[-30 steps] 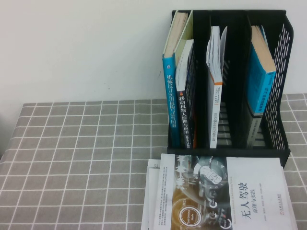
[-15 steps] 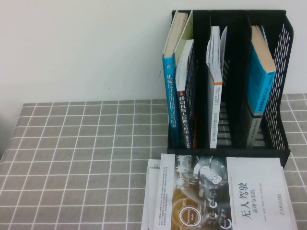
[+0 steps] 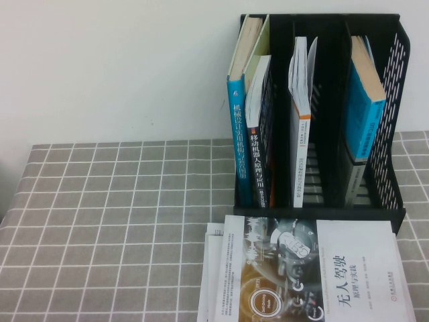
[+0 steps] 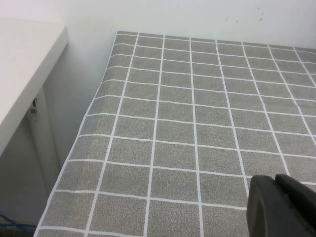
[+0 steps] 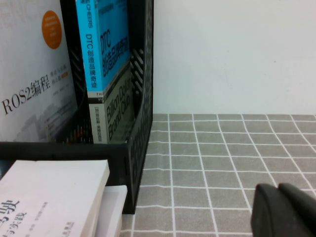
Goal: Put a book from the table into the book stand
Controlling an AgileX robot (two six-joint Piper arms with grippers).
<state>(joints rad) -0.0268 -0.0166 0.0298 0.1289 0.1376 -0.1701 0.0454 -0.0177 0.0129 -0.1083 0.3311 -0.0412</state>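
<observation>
Left hand hangs clenched and empty over bare grey checked desk. The book lies flat atop a stack, touching the black book stand. Right hand hovers beside the stand, clenched, empty. Risk: lifting could drag lower books.

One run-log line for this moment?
book: flat on table | book stand: untouched | left claw: shut, over cloth | right claw: shut, beside stand
</observation>
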